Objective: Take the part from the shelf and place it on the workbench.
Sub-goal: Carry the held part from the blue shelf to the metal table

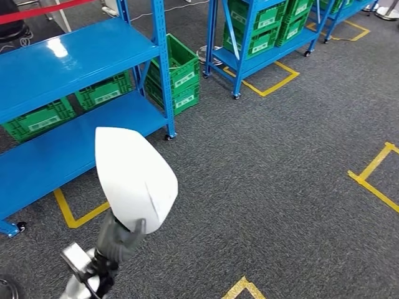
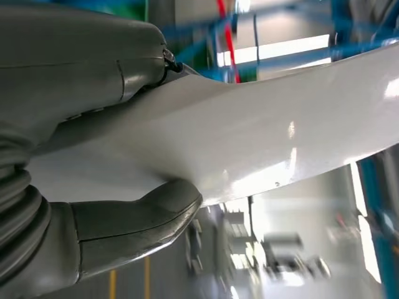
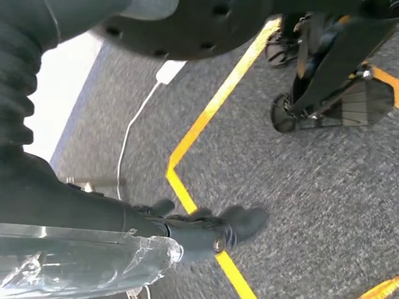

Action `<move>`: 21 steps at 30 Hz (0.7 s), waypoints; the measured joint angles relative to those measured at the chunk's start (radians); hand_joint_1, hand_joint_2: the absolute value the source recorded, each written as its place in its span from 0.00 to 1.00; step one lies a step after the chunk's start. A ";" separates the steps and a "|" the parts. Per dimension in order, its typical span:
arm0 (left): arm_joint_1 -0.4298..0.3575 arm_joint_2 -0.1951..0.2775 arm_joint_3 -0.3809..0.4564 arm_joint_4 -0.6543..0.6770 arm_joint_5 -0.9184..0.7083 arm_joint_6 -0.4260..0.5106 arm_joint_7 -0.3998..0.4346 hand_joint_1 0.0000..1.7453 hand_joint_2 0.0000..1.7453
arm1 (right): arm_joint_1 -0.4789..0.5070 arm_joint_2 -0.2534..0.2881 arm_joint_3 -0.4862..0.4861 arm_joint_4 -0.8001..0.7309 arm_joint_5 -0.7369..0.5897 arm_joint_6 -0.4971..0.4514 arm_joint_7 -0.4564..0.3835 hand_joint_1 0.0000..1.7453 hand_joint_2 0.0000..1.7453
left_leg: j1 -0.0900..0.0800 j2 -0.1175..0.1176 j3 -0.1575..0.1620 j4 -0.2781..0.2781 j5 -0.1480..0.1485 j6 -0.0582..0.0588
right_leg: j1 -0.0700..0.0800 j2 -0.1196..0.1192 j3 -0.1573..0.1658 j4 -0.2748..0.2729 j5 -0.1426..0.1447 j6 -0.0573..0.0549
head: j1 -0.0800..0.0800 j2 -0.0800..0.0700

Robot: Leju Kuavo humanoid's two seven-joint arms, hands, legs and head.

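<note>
The part [image 1: 134, 177] is a large white smooth shell, rounded with a pointed end. My left hand [image 1: 118, 240] grips it from below at the lower left of the head view, holding it up over the grey carpet. In the left wrist view the white part [image 2: 264, 131] stretches across the picture, with my thick grey thumb [image 2: 136, 224] pressed on one face and the grey hand cover [image 2: 70, 56] on the other. In the right wrist view my right hand [image 3: 207, 227] hangs above the floor, its dark fingers stretched out and holding nothing.
A blue shelf [image 1: 70, 62] with green crates [image 1: 181, 71] stands at the left, and a second blue shelf [image 1: 264, 37] with crates stands farther back. Yellow tape lines [image 1: 371, 174] mark the grey carpet. A white cable [image 3: 136, 124] and a wheeled stand [image 3: 329, 93] are near my right side.
</note>
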 joint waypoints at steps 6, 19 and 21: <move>-0.221 0.051 0.499 0.183 0.015 -0.236 0.013 1.00 1.00 | 0.003 -0.021 0.021 0.000 0.039 0.026 0.001 0.00 1.00 | -0.007 0.082 0.011 0.000 -0.005 -0.020 | 0.010 -0.079 0.146 -0.262 0.112 -0.014 | 0.000 0.000; -0.298 0.025 0.707 0.266 -0.096 -0.195 0.023 1.00 1.00 | 0.000 -0.024 0.035 0.000 0.053 0.027 0.000 0.00 1.00 | 0.012 -0.062 -0.085 0.145 -0.020 -0.058 | 0.003 0.100 0.138 -0.285 0.135 -0.054 | -0.013 0.000; -0.302 0.024 0.716 0.270 -0.096 -0.194 0.024 1.00 1.00 | -0.002 -0.025 0.036 0.000 0.053 0.027 0.000 0.00 1.00 | 0.021 -0.106 -0.041 0.045 0.011 -0.059 | 0.002 0.130 0.126 -0.273 0.133 -0.041 | -0.012 0.000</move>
